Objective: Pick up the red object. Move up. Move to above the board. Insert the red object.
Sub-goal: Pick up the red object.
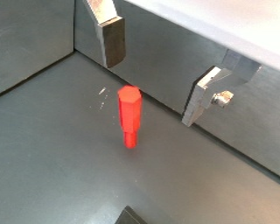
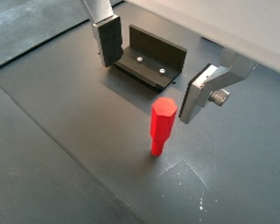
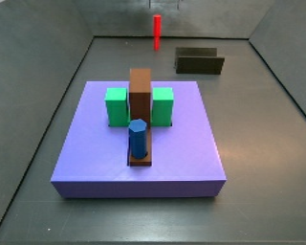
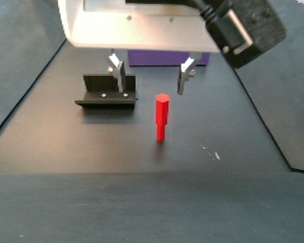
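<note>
On the floor: purple platform (image 3: 142, 144), the largest thing, lying well apart from the gripper.
Board (image 3: 141, 96): long brown slab on the platform, between two green blocks (image 3: 116, 107); a blue peg (image 3: 138, 140) stands in its near end.
Fixture (image 4: 106, 91): dark bracket just beside the gripper.
Gripper (image 4: 149, 70): above the red object, jaws spread wide, holding nothing.
Red object (image 4: 161, 117): upright on the floor, below the open fingers (image 2: 106, 39).
</note>
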